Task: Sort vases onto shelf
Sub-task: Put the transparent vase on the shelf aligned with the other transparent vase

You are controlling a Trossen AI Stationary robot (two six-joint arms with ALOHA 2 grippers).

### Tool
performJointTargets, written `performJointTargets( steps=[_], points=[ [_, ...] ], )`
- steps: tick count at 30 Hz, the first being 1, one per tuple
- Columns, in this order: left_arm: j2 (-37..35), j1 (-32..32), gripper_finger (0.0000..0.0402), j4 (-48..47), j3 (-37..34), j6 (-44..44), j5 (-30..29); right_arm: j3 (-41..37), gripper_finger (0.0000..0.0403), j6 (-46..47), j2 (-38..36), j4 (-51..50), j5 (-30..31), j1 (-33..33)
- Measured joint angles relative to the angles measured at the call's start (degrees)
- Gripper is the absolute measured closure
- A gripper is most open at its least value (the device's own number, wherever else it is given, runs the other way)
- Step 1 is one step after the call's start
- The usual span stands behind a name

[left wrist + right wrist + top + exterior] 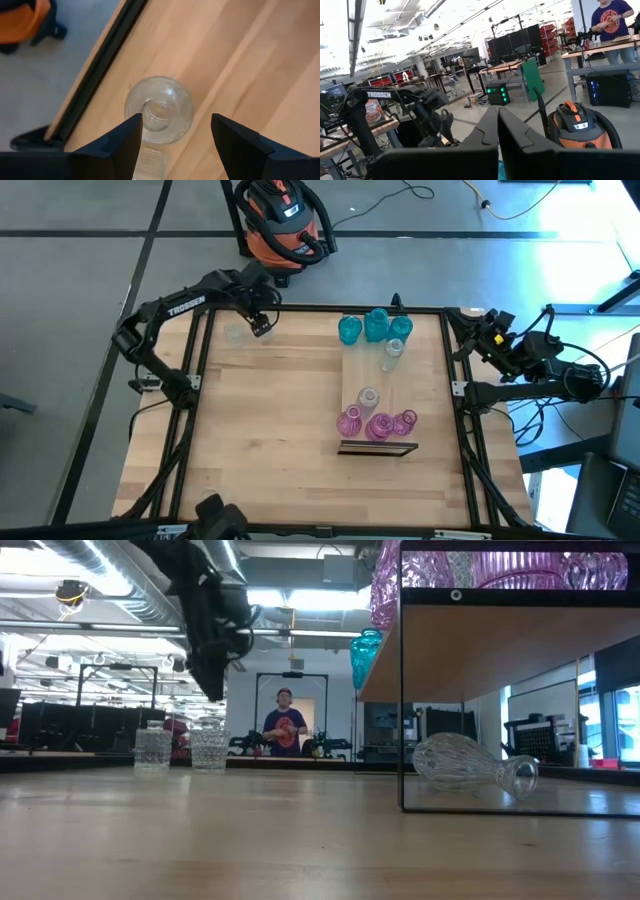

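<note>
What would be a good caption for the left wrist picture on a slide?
Open left gripper poised above a clear glass vase near the tabletop edge.

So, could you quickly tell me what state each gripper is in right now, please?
Left gripper: open, above a clear vase near the table's far left corner.
Right gripper: shut, empty, parked off the table's right side.

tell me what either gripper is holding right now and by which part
Nothing is held. The left gripper hangs open above a clear vase; the right gripper is shut and empty.
</note>
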Motion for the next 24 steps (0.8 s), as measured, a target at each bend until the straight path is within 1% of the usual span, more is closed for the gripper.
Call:
performJointTargets(
  steps=[5, 12, 17, 20, 24],
  points=[
    [3.4, -0.1, 0.0172, -0.4, 0.0, -1.1, -3.1, 0.0, 0.0403, 0.0, 0.0, 0.0, 0.0, 0.0],
    [7.3, 0.4, 0.0172, -0.2, 0.2, -2.2, -4.7, 0.0, 0.0403, 0.0, 0.0, 0.0, 0.0, 0.0],
    [8.0, 0.4, 0.0176, 0.4, 0.3, -2.2, -5.3, 0.0, 0.0403, 0.0, 0.0, 0.0, 0.0, 0.0],
    [8.0, 0.2, 0.0197, -0.5, 0.2, -3.0, -3.5, 0.0, 0.0403, 0.0, 0.0, 0.0, 0.0, 0.0],
    [8.1, 0.2, 0.0245, -1.9, 0.2, -3.7, -0.7, 0.0, 0.0403, 0.0, 0.0, 0.0, 0.0, 0.0]
  ],
)
